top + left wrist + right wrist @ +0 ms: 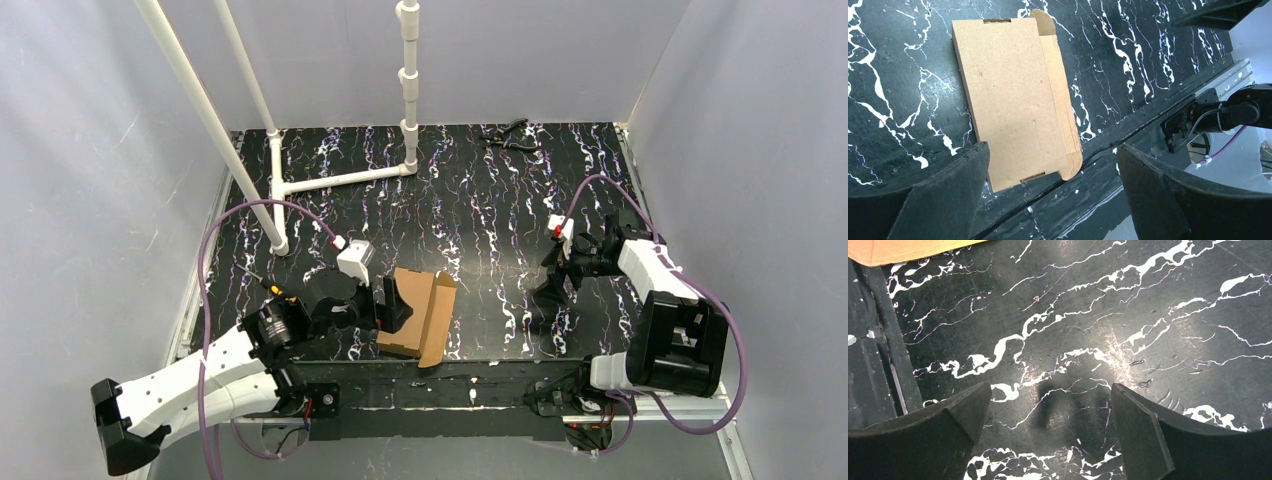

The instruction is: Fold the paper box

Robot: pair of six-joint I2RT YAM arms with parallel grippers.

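Left gripper [1052,152] hangs wide and empty by the paper box [1013,100], right gripper [1050,390] likewise, pliers [508,135] far behind

The right pincer [1049,390], jaws spread wide, hangs above the black marbled table [1158,305], the paper box [898,250] at upper left.

Left end effector [1052,152] jaws wide apart, arm low; right end effector [1048,390] jaws wide apart, pointing down.

Light even, diffuse, from above. Glossy black white-veined marble tabletop [1118,342] shows glare at 2 o'clock and a faint shadow at 6, right wrist view. Plain brown cardboard paper box [1013,100] sharp, flatly lit.
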